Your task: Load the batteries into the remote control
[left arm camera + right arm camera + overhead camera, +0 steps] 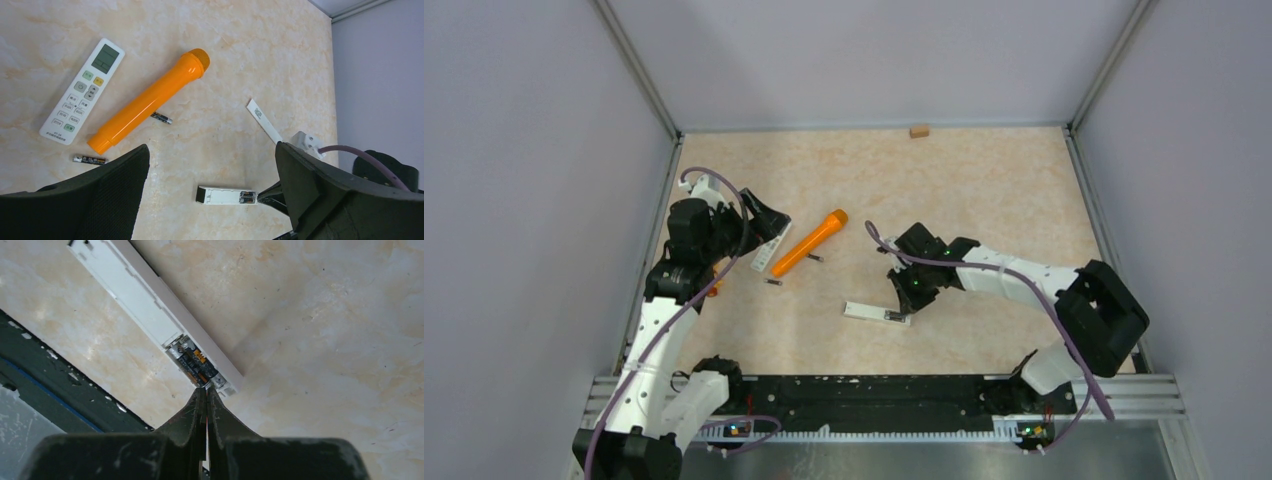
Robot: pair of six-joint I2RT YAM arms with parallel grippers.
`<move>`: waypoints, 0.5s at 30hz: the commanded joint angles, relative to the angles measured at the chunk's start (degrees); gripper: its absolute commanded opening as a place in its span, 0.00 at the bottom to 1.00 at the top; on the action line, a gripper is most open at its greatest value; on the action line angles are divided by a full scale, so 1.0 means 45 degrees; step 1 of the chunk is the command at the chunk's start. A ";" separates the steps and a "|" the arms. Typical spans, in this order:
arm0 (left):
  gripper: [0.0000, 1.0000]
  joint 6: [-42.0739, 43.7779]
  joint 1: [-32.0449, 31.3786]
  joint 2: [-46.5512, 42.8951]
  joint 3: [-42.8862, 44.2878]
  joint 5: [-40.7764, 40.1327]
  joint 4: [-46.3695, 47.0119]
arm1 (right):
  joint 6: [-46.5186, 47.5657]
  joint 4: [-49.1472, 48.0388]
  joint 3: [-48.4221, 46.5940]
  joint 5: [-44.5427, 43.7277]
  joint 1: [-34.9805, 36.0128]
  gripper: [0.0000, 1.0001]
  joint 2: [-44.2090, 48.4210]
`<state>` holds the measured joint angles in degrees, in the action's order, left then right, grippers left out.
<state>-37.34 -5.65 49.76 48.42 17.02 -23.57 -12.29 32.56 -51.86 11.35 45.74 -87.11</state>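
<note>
Overhead and wrist views, open remote shared.

Batts in remote – (tube behind-left)

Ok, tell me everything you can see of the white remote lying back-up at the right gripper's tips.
The remote is slim, white and looks like plastic. It lies flat on the table with its back up. The battery bay at one end is uncovered, and dark batteries with orange markings sit inside. The shut right gripper points its tips at that end, touching or almost touching the batteries. Nothing else touches it.
</note>
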 commanded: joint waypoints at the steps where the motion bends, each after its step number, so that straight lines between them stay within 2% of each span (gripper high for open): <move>1: 0.99 0.0207 0.0084 -0.0142 0.0240 -0.0193 0.0305 | -0.0097 -0.0147 -0.1133 0.0594 0.0098 0.00 0.1800; 2: 0.99 0.0226 0.0084 -0.0157 0.0241 -0.0247 0.0288 | -0.0092 -0.0299 -0.1257 0.0567 0.0023 0.03 0.2024; 3: 0.99 0.0231 0.0084 -0.0183 0.0226 -0.0278 0.0279 | -0.0123 -0.0486 -0.1331 0.0400 -0.0130 0.10 0.2216; 6: 0.99 0.0285 0.0084 -0.0175 0.0213 -0.0323 0.0273 | -0.0282 -0.1122 -0.1408 -0.0880 -0.0869 0.38 0.2253; 11: 0.99 0.0528 0.0084 -0.0211 0.0261 -0.0449 0.0174 | 0.0776 -0.1238 -0.2358 -0.4480 -0.1795 0.70 0.0984; 12: 0.99 0.0679 0.0084 -0.0185 0.0351 -0.0494 0.0035 | 0.1184 -0.1251 -0.2602 -0.4853 -0.1871 0.76 0.0662; 15: 0.99 0.1151 0.0084 -0.0140 0.0682 -0.0968 -0.0386 | 0.2558 -0.0959 -0.3394 -0.5278 -0.2128 0.83 -0.0442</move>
<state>-35.70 -5.65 49.76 48.56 15.16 -24.34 -8.64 28.32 -61.82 -4.08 37.21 -84.03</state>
